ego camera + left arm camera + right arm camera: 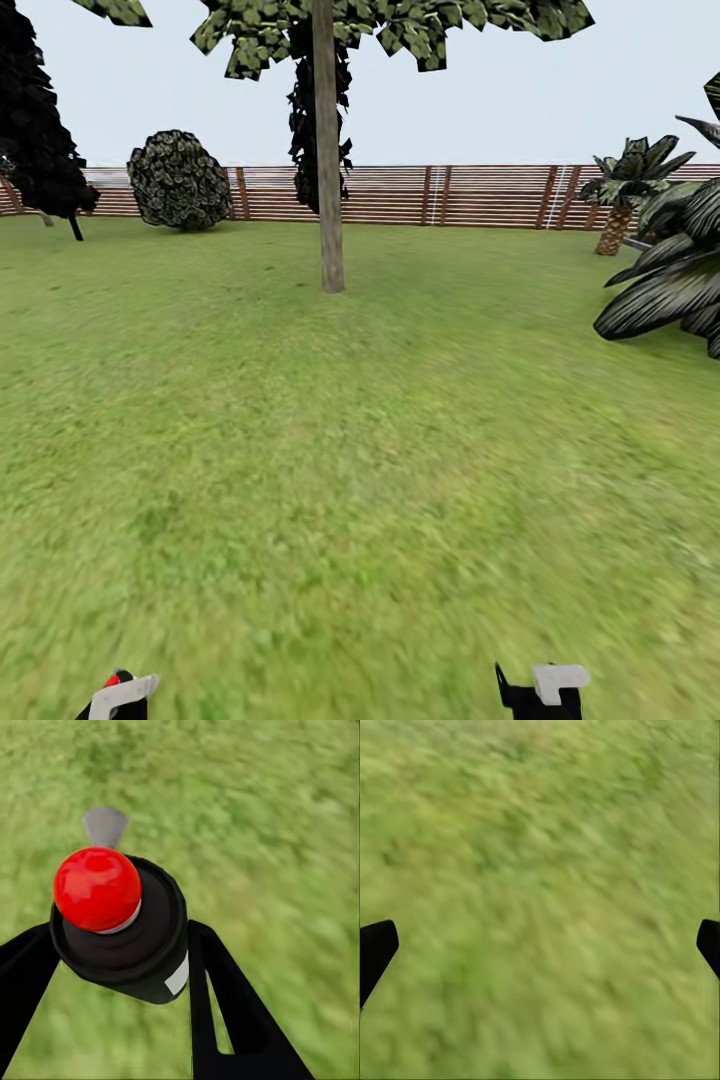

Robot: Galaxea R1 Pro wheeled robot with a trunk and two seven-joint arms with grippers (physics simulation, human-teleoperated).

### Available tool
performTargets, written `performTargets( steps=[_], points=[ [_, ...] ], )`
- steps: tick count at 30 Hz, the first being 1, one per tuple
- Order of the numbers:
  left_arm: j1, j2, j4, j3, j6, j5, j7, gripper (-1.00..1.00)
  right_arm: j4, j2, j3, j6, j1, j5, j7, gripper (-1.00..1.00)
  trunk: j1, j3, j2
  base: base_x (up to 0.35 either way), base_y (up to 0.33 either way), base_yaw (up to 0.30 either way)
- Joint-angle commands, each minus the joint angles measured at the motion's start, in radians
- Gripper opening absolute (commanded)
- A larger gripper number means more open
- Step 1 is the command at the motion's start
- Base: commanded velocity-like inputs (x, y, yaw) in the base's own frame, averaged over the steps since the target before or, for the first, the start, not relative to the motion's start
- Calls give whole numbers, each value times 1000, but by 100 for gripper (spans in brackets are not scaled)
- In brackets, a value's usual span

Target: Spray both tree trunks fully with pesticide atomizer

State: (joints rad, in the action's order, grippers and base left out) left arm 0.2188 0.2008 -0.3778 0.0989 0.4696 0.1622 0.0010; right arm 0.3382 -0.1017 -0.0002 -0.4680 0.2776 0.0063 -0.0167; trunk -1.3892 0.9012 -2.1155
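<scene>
Both grippers, the left gripper (118, 697) and the right gripper (545, 690), were matte black with light grey plates; fingers (225, 1005) were flat, tapered, slotted.

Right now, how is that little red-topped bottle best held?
Around its dark round body, below the red top, one finger on each side. The left gripper holds the pesticide atomizer just so, leaving the red top and its grey nozzle free over the grass.

Bright, even daylight (no cast shadows); grass (360, 480) smeared and blurry.
</scene>
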Motion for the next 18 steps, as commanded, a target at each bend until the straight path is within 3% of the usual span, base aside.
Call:
performTargets(
  steps=[1,18],
  points=[
    [1,0,0,-2,3,5,0,-100,-1,0,0,-3,1,1,-2,100,0,1,0,338,0,0],
    [1,0,-1,-1,3,5,0,-100,-1,0,0,-3,1,1,-2,100,0,1,0,338,0,0]
  ],
)
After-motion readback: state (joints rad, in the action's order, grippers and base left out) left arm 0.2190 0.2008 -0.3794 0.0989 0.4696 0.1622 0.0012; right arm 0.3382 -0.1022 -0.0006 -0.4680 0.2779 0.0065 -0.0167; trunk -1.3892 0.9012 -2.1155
